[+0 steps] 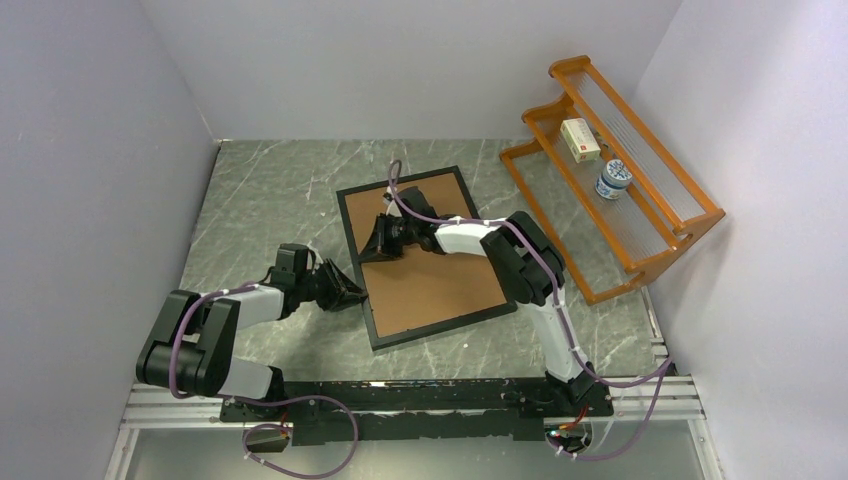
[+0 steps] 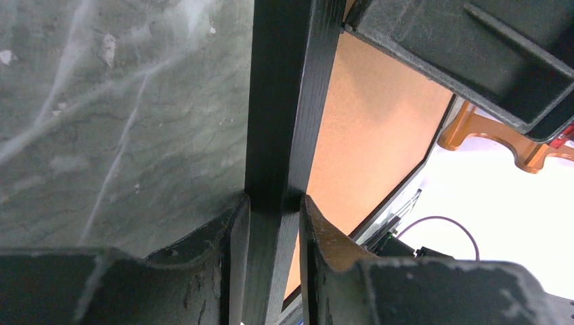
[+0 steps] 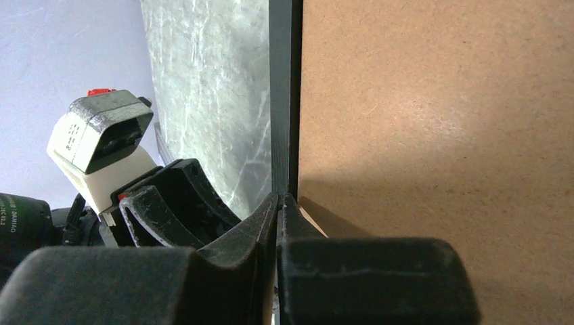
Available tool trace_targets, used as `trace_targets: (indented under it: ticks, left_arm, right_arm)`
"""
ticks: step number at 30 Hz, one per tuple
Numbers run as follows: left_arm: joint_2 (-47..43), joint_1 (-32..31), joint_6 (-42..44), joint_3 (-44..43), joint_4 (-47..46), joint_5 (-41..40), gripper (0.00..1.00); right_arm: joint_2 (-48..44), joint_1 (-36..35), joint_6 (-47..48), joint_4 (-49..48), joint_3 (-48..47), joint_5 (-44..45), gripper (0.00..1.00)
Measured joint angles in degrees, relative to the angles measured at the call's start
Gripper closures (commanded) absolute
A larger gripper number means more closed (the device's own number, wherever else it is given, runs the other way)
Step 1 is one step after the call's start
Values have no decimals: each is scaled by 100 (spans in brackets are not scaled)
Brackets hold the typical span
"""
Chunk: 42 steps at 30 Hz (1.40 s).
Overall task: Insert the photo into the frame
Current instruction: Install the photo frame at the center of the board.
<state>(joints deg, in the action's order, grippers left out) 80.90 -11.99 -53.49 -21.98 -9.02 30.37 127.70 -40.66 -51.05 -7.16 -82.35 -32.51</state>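
The black frame lies back-up on the marble table, its brown backing board facing up. The photo is hidden or out of view. My left gripper is shut on the frame's left rail; in the left wrist view the jaws clamp the black rail beside the board. My right gripper sits further up the same rail. In the right wrist view its tips are pressed together at the seam between the rail and the board.
An orange wooden rack stands at the back right, holding a white box and a small blue-white jar. Grey walls close the table on the left, back and right. The two grippers are close together along the frame's left edge.
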Motion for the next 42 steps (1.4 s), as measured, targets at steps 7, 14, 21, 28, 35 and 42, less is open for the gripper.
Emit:
trace_targets:
  ticks: [7,14,21,28,35,42]
  left_arm:
    - [11,-4,0,0,-24,11,78]
    - [7,-4,0,0,-24,11,77]
    - [-17,-4,0,0,-24,9,77]
    - [-44,-4,0,0,-11,-2,77]
    - [-66,-11,0,0,9,-24,77]
    - [-116,-22,-2,-2,61,-66,76]
  right_arm:
    - [35,31,7,-42,4,-98,93]
    - [31,31,205,-127,59,-120,93]
    - [-90,-46,715,-234,247,59,93]
    - [-118,-101,966,-175,260,173,93]
    - [-120,-109,964,-144,260,219,81]
    - [-116,-96,815,-26,175,157,74]
